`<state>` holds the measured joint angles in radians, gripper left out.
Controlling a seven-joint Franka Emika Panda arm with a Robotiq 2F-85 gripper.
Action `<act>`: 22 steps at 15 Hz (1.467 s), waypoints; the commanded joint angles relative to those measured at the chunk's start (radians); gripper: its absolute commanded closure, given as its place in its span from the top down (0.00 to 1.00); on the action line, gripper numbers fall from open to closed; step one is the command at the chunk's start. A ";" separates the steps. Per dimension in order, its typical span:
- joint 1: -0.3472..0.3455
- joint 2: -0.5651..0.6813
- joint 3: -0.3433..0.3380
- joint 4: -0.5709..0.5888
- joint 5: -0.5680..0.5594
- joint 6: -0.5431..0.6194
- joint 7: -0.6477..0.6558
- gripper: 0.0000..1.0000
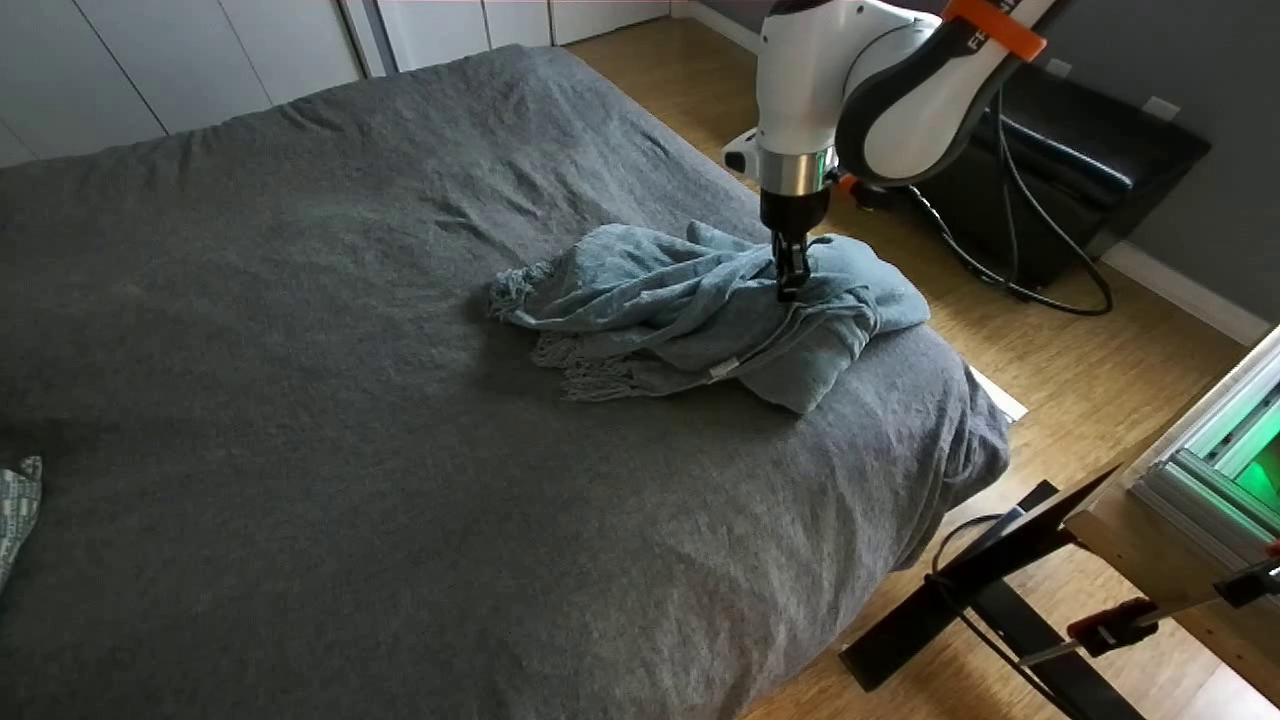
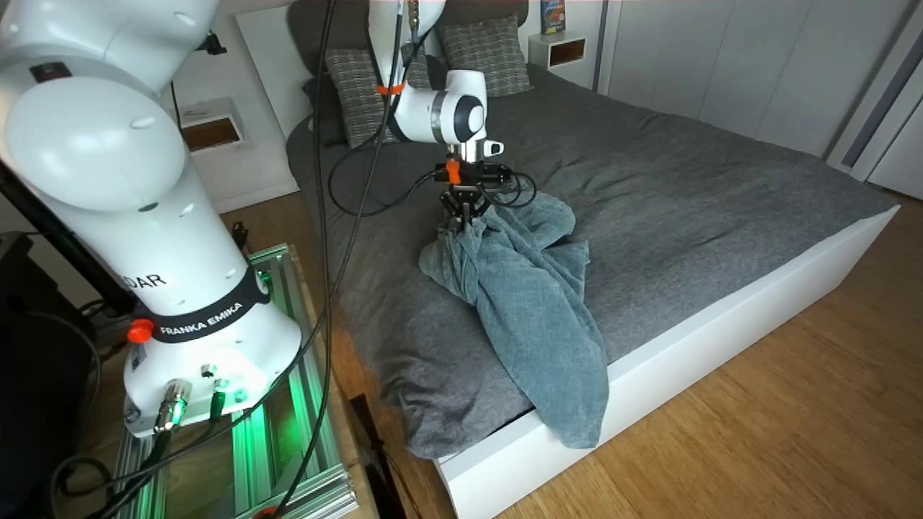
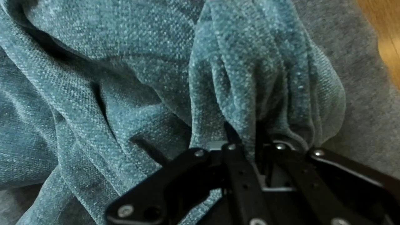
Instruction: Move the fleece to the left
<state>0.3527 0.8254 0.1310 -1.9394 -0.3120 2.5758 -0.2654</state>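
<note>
Pointing straight down, one black claw (image 1: 790,285) is carried by one white arm (image 1: 800,90), whose wrist is held upright above the cloth; the arm's base (image 2: 209,353) is mounted beside the bed (image 1: 350,420). State of claw: closed, a bunched fold of the fleece (image 2: 541,317) being pinched between its fingers (image 3: 232,134). Fleece: one, blue-green, crumpled, laid near a corner of the grey-covered bed; in an exterior view one end is draped over the white bed frame (image 2: 685,367). Label (image 1: 724,370): one, white, shown at the fleece's edge. Pillows (image 2: 487,54): two with patterned covers, set at the bed's head, one partly hidden by the arm. Bedside units (image 2: 539,56): two, white. Box (image 2: 553,16): one, stood upright on a unit.
</note>
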 commanded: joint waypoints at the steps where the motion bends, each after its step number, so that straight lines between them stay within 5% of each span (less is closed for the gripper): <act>1: 0.001 -0.025 0.015 0.006 -0.015 -0.034 0.018 0.00; 9: 0.074 -0.308 -0.047 -0.094 -0.148 -0.004 0.120 0.01; 14: 0.155 -0.514 -0.086 -0.127 -0.370 -0.046 0.281 0.01; 17: 0.161 -0.628 -0.052 -0.138 -0.512 -0.126 0.401 0.01; 18: 0.097 -0.506 -0.013 -0.090 -0.443 -0.091 0.331 0.06; 22: 0.097 -0.586 0.006 -0.120 -0.482 -0.127 0.371 0.06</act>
<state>0.5046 0.2379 0.0780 -2.0625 -0.7788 2.4588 0.0981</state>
